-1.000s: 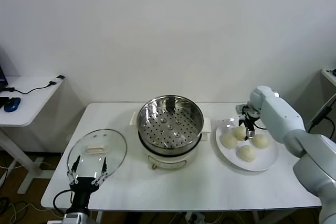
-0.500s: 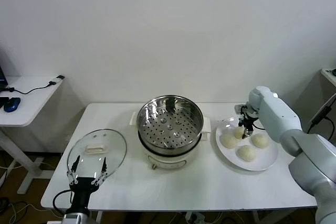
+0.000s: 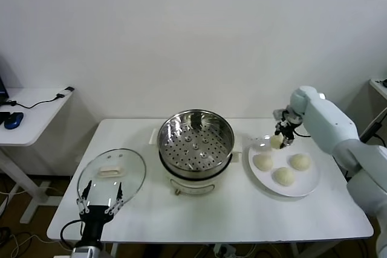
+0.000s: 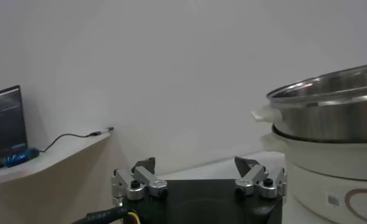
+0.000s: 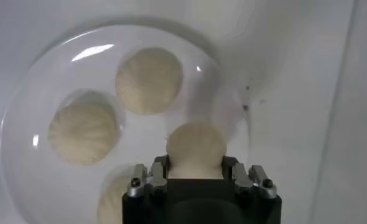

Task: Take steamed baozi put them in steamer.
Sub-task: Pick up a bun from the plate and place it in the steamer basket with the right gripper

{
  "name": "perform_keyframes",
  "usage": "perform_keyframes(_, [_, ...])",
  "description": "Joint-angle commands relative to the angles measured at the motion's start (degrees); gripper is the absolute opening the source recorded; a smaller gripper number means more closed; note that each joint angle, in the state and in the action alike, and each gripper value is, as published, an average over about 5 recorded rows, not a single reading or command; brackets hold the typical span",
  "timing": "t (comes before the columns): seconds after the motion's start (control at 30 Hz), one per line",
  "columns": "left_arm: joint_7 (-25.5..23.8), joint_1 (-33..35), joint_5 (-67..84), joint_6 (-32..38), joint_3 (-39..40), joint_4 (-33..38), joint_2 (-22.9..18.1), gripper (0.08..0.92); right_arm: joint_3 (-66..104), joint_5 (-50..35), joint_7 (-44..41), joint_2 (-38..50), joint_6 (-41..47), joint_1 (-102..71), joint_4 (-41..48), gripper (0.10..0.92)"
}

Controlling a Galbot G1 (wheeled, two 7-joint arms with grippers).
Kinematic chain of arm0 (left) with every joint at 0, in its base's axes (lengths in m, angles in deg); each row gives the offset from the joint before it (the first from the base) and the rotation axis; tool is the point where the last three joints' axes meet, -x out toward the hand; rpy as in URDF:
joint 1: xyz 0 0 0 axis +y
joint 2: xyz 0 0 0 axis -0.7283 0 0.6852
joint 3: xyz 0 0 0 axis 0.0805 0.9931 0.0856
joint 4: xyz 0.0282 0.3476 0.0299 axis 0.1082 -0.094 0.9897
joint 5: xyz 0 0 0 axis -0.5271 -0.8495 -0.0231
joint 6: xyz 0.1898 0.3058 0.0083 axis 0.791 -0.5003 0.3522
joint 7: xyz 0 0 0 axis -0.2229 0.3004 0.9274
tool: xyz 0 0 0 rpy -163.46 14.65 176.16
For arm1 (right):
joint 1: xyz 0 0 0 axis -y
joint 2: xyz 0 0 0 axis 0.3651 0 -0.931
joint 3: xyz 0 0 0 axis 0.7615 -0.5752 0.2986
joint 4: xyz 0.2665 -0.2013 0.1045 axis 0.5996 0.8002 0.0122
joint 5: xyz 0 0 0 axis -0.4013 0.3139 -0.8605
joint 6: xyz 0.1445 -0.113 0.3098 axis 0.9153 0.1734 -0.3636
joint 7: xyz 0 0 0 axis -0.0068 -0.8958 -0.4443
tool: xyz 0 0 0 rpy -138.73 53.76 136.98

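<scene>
My right gripper [image 3: 283, 132] is shut on one steamed baozi [image 3: 276, 141] and holds it just above the back edge of the white plate [image 3: 309, 180]. In the right wrist view that cream bun [image 5: 195, 145] sits squeezed between the fingers of the right gripper [image 5: 195, 165]. Three more baozi [image 3: 263, 162] [image 3: 299, 161] [image 3: 283, 176] lie on the plate [image 5: 25, 109]. The shiny steamer [image 3: 195, 143] stands at the table's middle, its perforated tray bare. My left gripper [image 3: 100, 200] waits open at the front left; the left wrist view shows this gripper [image 4: 198, 167] beside the steamer [image 4: 329, 128].
A round glass lid [image 3: 112, 171] with a white handle lies flat left of the steamer, just behind the left gripper. A side desk [image 3: 30, 113] with a cable stands beyond the table's left end. The wall runs close behind the table.
The right gripper has shut on the rear baozi and lifted it off the plate, moving slightly up and back. The left arm has not moved.
</scene>
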Motion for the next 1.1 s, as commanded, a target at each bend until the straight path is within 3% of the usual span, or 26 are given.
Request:
perform_keyframes(0.03, [-0.04,0.13,-0.13,-0.08,0.03,0.24,0.07,0.823,-15.84,-7.52,-1.66,0.82,-7.68,13.70,-10.40,0.568])
perform_keyframes(0.27, [0.04,0.67,-0.32,-0.45,0.22,0.68,0.03,0.823,-20.50,-2.29,0.18,-7.36,-18.35,23.55,-21.29,0.568])
perform_keyframes(0.5, [0.07,1.25,-0.29,-0.86,0.22,1.09,0.14,0.823,-15.94,5.64,1.57,-13.35,-20.27,18.44,-30.71,0.570])
perform_keyframes(0.8, [0.13,1.30,-0.50,-1.39,0.70,1.40,1.07,0.823,-11.69,16.76,3.65,-19.64,-22.56,8.39,-22.78,0.568])
perform_keyframes(1.1, [0.14,0.81,-0.81,-1.76,0.95,1.31,1.64,0.823,-11.42,20.57,4.50,-20.87,-22.70,2.40,-19.76,0.574])
